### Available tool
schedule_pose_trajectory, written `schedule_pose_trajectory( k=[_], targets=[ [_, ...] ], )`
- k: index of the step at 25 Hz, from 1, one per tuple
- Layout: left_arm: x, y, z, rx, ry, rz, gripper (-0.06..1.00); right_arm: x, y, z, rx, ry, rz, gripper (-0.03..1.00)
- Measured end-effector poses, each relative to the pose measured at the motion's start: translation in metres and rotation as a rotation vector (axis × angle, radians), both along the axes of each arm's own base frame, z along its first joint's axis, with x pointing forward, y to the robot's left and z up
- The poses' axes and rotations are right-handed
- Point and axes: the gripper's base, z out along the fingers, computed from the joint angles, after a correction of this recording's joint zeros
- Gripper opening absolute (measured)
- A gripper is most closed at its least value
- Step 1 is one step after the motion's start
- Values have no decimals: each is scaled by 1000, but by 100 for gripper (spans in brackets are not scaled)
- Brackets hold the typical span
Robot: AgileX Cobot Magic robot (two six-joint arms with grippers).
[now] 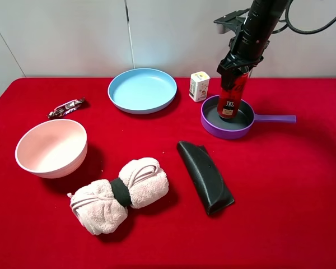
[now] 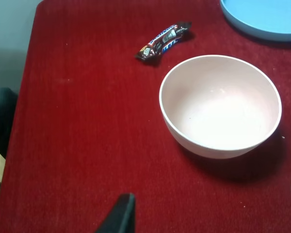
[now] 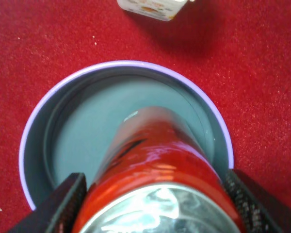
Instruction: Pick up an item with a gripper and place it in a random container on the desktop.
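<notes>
Near-vertical over the purple pan (image 1: pixel 224 133), clenching the red can (image 1: pixel 232 101) high up in the right jaws, upright beneath them, base within the rim. Only from the right wrist: silver can top squeezed between both fingers (image 3: pixel 63 199). Only from the left wrist: one fingertip (image 2: pixel 122 213) of the left jaws, grip unreadable, pink bowl (image 2: pixel 220 104) ahead.

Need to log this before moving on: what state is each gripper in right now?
Left gripper: only one finger tip shows; cannot be told.
Right gripper: closed on the red can, upright over the purple pan.
</notes>
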Motion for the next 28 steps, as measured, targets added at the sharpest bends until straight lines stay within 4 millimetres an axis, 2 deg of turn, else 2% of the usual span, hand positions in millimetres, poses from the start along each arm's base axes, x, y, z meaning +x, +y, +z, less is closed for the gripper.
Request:
schedule_pose_trajectory(
  k=[13, 15, 20, 28],
  targets=[
    [0, 0, 0, 0, 0, 0, 99, -3, -1, -1, -9, 31, -1, 45],
    [0, 0, 0, 0, 0, 0, 99, -3, -1, 0, -11, 30, 0, 48],
    [0, 0, 0, 0, 0, 0, 99, -3, -1, 2, -9, 37, -15, 66],
    [0, 0, 0, 0, 0, 0, 99, -4, -1, 2, -6, 47, -51, 69]
  ],
)
